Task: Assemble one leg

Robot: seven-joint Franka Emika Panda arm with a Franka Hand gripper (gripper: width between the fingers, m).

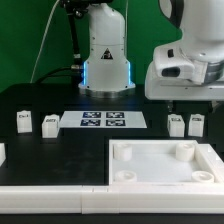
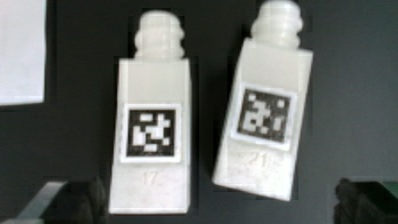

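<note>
**Wrist view only.** Directly beneath the gripper (image 2: 210,205) lie two small white boxy legs on the black table (image 2: 356,60). Each has a stepped peg at one end and a black-and-white square marker tag on the face turned toward the camera. The first leg (image 2: 155,125) and the second leg (image 2: 267,110) lie side by side, just beside each other, with a narrow dark gap between them. The second leg is tilted slightly relative to the first, so the peg ends spread a little. One dark fingertip (image 2: 54,205) shows outside the first leg, the other outside the second. The jaws stand wide apart and hold nothing. The pair lies between them.

**Exterior view only.** The arm's white wrist housing (image 1: 185,65) hangs over the pair, pointing down at a tilt, and the fingers appear clear of both legs. Two further white legs (image 1: 22,121) (image 1: 49,124) lie well apart from the gripper, beyond the flat white marker board (image 1: 103,121). A large white square tray-like piece with corner sockets (image 1: 165,165) lies near the gripper, on the camera side of the pair.
</note>
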